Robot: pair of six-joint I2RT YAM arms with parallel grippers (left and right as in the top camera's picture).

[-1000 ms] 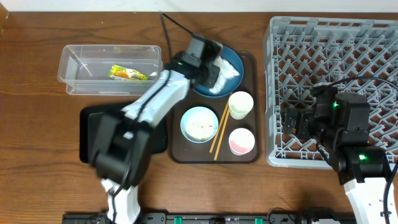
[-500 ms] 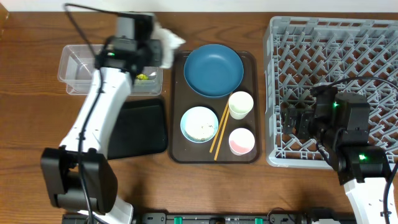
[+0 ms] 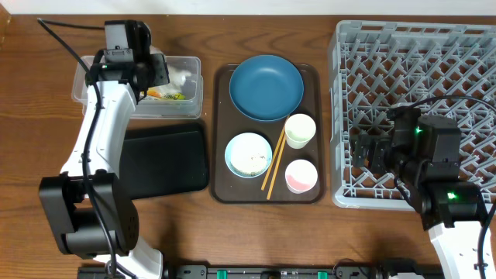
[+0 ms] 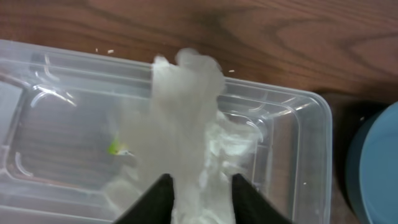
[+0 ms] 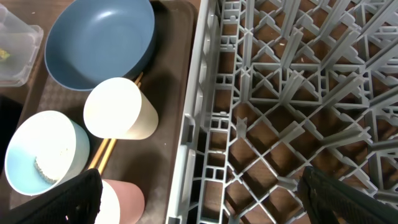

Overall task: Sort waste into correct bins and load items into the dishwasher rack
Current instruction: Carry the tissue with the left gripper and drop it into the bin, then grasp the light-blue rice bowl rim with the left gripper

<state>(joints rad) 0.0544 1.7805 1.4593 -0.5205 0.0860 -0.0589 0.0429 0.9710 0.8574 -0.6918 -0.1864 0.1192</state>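
My left gripper (image 3: 157, 70) is over the clear plastic tub (image 3: 93, 97), opening to release the crumpled white tissue (image 3: 180, 76). In the left wrist view the tissue (image 4: 186, 118) hangs between the jaws (image 4: 200, 186) over the tub (image 4: 298, 130). The yellow-green wrapper (image 3: 167, 94) lies in the tub. The dark blue plate (image 3: 266, 87), the pale blue bowl (image 3: 248, 155) with rice scraps, a white cup, a pink cup and the chopsticks (image 3: 274, 164) sit on the brown tray (image 3: 221, 186). My right gripper (image 3: 370, 149) is open and empty over the left edge of the grey rack (image 3: 418, 77).
The black tray (image 3: 167, 159) lies below the tub, left of the brown tray. The right wrist view shows the plate (image 5: 99, 40), a cup (image 5: 118, 109), the bowl (image 5: 40, 155) and the rack's pegs (image 5: 298, 93).
My left gripper lifted the tissue off the blue plate and carried it left to above the clear tub. The plate is now bare. The right arm has not moved.
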